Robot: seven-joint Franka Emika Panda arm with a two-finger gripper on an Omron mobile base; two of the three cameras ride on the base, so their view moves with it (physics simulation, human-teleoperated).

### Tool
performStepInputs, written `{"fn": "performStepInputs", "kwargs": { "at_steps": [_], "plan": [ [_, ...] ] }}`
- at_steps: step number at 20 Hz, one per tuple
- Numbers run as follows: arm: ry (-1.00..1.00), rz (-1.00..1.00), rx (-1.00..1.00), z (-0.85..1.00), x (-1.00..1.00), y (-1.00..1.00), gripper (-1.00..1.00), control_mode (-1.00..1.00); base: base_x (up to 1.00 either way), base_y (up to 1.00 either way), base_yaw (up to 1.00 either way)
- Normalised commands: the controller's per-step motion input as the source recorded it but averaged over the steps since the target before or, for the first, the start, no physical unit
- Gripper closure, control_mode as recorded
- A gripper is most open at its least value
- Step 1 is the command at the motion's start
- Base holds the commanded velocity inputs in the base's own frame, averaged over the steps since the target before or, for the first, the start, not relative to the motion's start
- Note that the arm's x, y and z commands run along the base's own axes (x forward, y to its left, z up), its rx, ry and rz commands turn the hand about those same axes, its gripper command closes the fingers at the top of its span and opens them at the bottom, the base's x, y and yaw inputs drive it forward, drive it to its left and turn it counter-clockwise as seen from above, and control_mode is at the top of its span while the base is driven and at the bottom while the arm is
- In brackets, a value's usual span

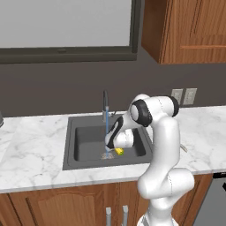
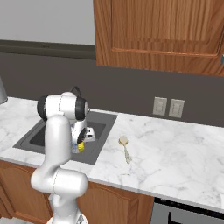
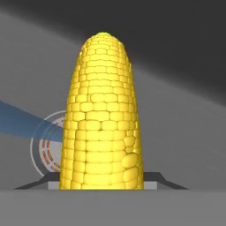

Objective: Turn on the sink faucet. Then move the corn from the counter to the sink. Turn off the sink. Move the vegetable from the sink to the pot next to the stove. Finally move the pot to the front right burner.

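Observation:
My gripper [image 1: 117, 149] reaches down into the dark grey sink [image 1: 84, 141] and is shut on the corn [image 1: 119, 151], a small yellow cob. In the hand view the corn [image 3: 103, 114] stands upright between the two fingertips, greenish end away from the hand. The sink faucet [image 1: 105, 106] stands at the basin's back rim, with a blue stream of water [image 1: 107, 137] falling just left of the corn. That stream runs toward the round drain [image 3: 46, 152]. From the right, the corn [image 2: 80, 147] shows below the hand inside the sink [image 2: 35, 138]. The pot and the stove are out of view.
White marble counter [image 1: 31, 154] runs on both sides of the basin. A beige spoon [image 2: 124, 146] lies on the counter [image 2: 175, 153] right of the sink. Wall outlets [image 2: 168, 107] and a wooden upper cabinet [image 2: 157, 30] are behind it. A grey thing [image 2: 1, 94] is cut by the left edge.

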Motion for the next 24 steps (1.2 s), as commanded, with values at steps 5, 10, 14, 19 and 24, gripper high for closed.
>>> {"fn": "performStepInputs", "kwargs": {
  "at_steps": [5,10,14,19,24],
  "plan": [
    [0.02,0.0,0.0,-0.12,0.12,0.0,1.0,-1.0,0.0,0.0,0.0],
    [0.04,0.0,0.0,-0.18,0.2,0.0,1.0,-1.0,0.0,0.0,0.0],
    [0.06,0.0,0.0,-0.23,0.21,0.04,1.0,-1.0,0.0,0.0,0.0],
    [0.07,0.0,0.0,-0.27,0.21,0.08,1.0,-1.0,0.0,0.0,0.0],
    [0.07,0.0,-0.01,-0.32,0.2,0.11,1.0,-1.0,0.0,0.0,0.0]
  ]
}}
